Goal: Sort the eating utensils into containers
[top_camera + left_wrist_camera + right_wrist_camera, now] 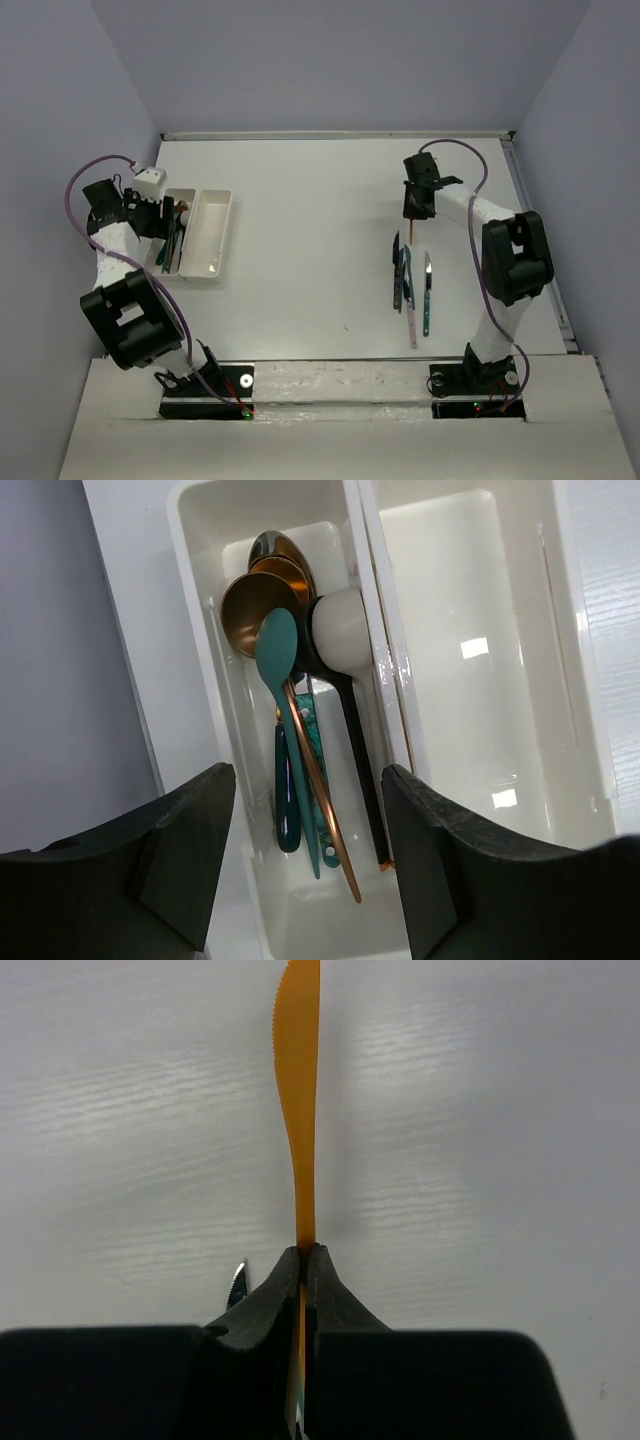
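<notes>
My right gripper (306, 1250) is shut on a gold knife (298, 1110), edge-on, its serrated blade pointing away over the table; from above the right gripper (414, 212) sits at the far right with the knife (410, 236) below it. Several utensils (405, 285) lie on the table just nearer: a black one, a teal knife (427, 295) and a pale pink one (411, 327). My left gripper (308, 780) stands open above the left container (190, 600), which holds gold (250, 610), teal (277, 650), silver and white-bowled (342, 630) spoons. The right container (470, 730) shows nothing inside.
The joined white trays (215, 210) sit at the far left of the white table, close to the left wall. A silver serrated tip (237, 1285) shows beside the right fingers. The table's back edge (340, 135) meets the grey wall.
</notes>
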Action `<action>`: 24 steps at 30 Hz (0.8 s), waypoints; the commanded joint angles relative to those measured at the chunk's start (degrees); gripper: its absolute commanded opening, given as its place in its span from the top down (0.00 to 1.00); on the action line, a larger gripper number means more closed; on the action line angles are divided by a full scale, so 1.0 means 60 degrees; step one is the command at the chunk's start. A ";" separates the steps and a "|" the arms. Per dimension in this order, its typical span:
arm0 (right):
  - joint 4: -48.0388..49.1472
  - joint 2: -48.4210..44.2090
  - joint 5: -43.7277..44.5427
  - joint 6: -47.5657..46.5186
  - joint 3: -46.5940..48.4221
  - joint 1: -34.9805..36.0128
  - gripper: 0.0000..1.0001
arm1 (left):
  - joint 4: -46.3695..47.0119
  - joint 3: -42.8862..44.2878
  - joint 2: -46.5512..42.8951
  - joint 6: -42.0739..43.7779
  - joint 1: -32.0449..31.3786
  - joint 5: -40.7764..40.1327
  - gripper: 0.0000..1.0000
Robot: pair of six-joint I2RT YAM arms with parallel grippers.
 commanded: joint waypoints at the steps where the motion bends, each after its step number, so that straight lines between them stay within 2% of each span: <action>1: 0.0950 -0.1786 -0.0419 0.0102 0.0804 0.0253 1.00 | 0.0176 -0.0127 -0.0382 0.0127 0.0174 -0.0051 0.29; 7: 0.1552 -0.2037 0.0136 0.0687 0.1858 0.2405 1.00 | 0.0353 -0.0567 -0.0368 0.0288 0.0393 -0.0183 0.29; 12: 0.3292 -0.1672 -0.0595 0.1800 0.2592 0.3841 1.00 | 0.0280 -0.0480 -0.0207 0.0434 0.0935 -0.0183 0.28; 15: 0.4756 -0.1072 -0.1093 0.2591 0.2900 0.4632 1.00 | 0.0163 -0.0377 -0.0016 0.0420 0.1272 -0.0110 0.28; 17: 0.5401 -0.0227 -0.1357 0.3001 0.3673 0.5202 1.00 | 0.0016 -0.0391 0.0042 0.0420 0.1331 -0.0066 0.29; 19: 0.5536 0.0827 -0.1315 0.3251 0.4869 0.5802 1.00 | 0.0059 -0.0595 -0.0059 0.0420 0.1346 0.0007 0.29; 24: 0.6283 0.2630 -0.0772 0.4378 0.6487 0.6464 1.00 | 0.0323 -0.1065 -0.0279 0.0522 0.1361 -0.0066 0.28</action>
